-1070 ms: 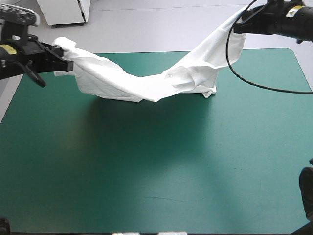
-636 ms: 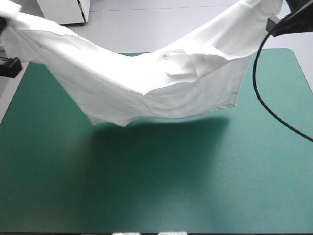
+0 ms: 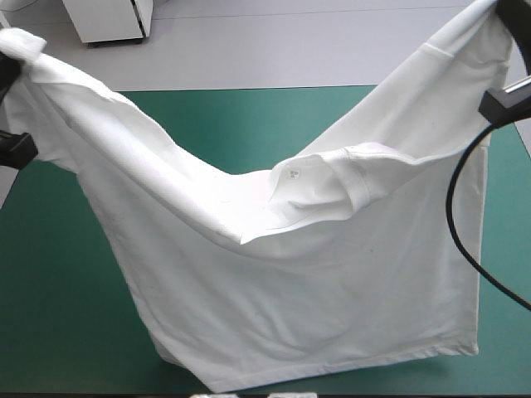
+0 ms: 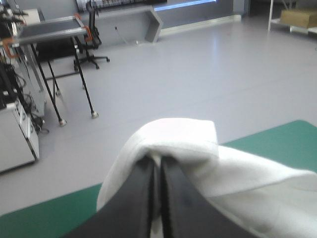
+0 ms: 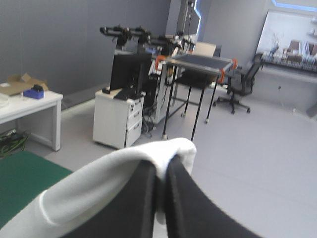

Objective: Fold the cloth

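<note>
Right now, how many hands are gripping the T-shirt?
2. The left hand pinches an upper corner of the T-shirt, raised at the left of the table; the right hand pinches the opposite one at its right. The cloth hangs between them.

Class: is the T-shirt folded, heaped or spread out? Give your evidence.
Spread out and lifted: the T-shirt hangs as an open sheet between the left claw and right claw, each shut on it.

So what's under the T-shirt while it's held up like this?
Only bare teal-green cover shows around the hanging T-shirt. The cover's middle and near part are hidden behind the cloth, so anything lying there cannot be seen.
</note>
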Motion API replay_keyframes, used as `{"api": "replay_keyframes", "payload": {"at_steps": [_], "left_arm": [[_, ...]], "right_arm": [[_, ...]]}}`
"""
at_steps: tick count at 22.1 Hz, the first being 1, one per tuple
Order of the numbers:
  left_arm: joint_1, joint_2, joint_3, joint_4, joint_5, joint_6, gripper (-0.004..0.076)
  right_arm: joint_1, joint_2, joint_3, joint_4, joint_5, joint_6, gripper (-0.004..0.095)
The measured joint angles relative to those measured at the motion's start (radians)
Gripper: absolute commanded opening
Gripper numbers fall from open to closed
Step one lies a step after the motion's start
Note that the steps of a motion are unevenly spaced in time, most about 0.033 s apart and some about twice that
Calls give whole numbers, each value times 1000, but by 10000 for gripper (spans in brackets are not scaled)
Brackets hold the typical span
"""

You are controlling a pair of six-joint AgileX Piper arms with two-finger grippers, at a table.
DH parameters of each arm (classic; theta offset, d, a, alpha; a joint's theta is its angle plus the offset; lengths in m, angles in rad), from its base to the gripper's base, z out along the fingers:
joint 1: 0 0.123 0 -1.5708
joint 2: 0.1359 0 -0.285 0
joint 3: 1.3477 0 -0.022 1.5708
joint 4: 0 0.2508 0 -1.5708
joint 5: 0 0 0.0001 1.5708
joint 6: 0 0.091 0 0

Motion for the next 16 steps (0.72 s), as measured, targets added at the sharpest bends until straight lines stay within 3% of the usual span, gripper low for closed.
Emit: {"api": "replay_keyframes", "payload": {"at_steps": [5,8,16], "left_arm": [[0,68,159,-1,1,-3,-9],[0,190,190,-33,-8,19,-9],[0,541,195,-80,-108,77,-9]], "right_arm": [[0,84,199,-10,27,1,-13],[0,203,250,-21,27,-19,-13],[0,534,254,-66,-109,-51,-13]]}}
